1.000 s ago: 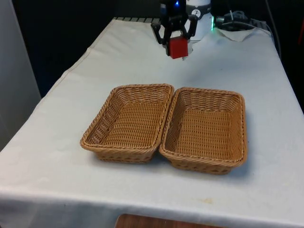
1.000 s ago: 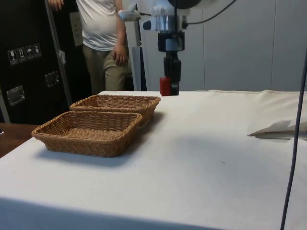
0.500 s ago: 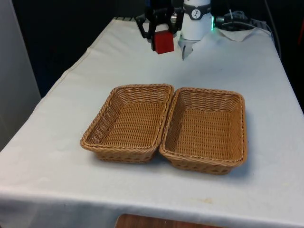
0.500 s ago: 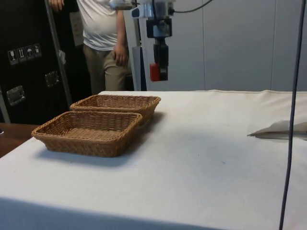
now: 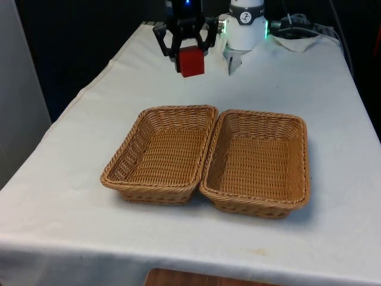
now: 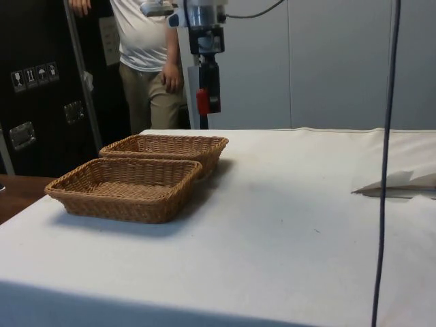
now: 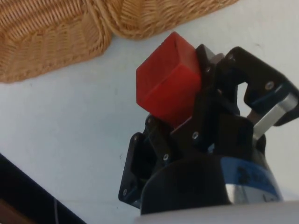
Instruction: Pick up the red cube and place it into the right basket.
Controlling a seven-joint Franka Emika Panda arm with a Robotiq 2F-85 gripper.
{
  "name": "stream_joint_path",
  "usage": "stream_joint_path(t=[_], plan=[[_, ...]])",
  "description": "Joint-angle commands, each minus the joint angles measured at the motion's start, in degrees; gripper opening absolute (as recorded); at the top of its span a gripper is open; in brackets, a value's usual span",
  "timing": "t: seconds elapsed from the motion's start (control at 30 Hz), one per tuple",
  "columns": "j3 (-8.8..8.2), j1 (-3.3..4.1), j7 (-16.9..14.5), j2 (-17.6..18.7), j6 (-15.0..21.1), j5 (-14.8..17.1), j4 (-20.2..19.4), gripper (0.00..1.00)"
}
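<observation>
The white-clothed table (image 5: 89, 196) carries two wicker baskets touching side by side: the left basket (image 5: 159, 154) and the right basket (image 5: 257, 159). A person (image 6: 146, 48) stands behind them in the side view. At about eleven o'clock from the baskets, the gripper (image 5: 189, 58) hangs above the cloth, fingers clamped on the red cube (image 5: 191, 61).

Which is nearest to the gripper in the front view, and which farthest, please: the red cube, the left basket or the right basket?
1. Red cube: held in the gripper's jaws, above the cloth.
2. Left basket: on the front view's left, nearer the gripper.
3. Right basket: on the front view's right, farthest.
</observation>
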Motion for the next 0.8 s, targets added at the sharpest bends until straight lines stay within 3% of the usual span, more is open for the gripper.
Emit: stream_joint_path(t=[0.0, 0.13, 0.17, 0.2, 0.4, 0.43, 0.47, 0.67, 0.7, 0.73, 0.77], plan=[[0.11, -0.40, -0.80, 1.09, -0.74, 0.92, 1.20, 0.02], [0.06, -0.69, -1.60, 3.84, -1.09, 2.23, 3.95, 0.02], [-0.29, -0.29, -1.09, 3.44, -0.46, 1.66, 3.32, 0.02], [0.00, -0.80, -1.83, 4.58, -1.20, 2.58, 4.64, 0.02], [-0.23, -1.32, -3.15, 9.45, -1.49, 4.98, 9.34, 0.02], [-0.57, -0.86, -2.75, 9.28, -0.92, 4.64, 9.05, 0.02], [-0.23, -1.38, -3.27, 10.14, -1.55, 5.33, 9.97, 0.02], [-0.23, -1.78, -4.18, 14.84, -0.92, 8.82, 13.01, 0.02], [-0.23, -1.78, -4.24, 15.41, -0.86, 9.40, 13.29, 0.02], [-0.69, -1.26, -3.90, 14.90, -0.92, 8.59, 12.95, 0.02], [-0.29, -1.78, -4.30, 15.99, -0.74, 9.97, 13.52, 0.02]])
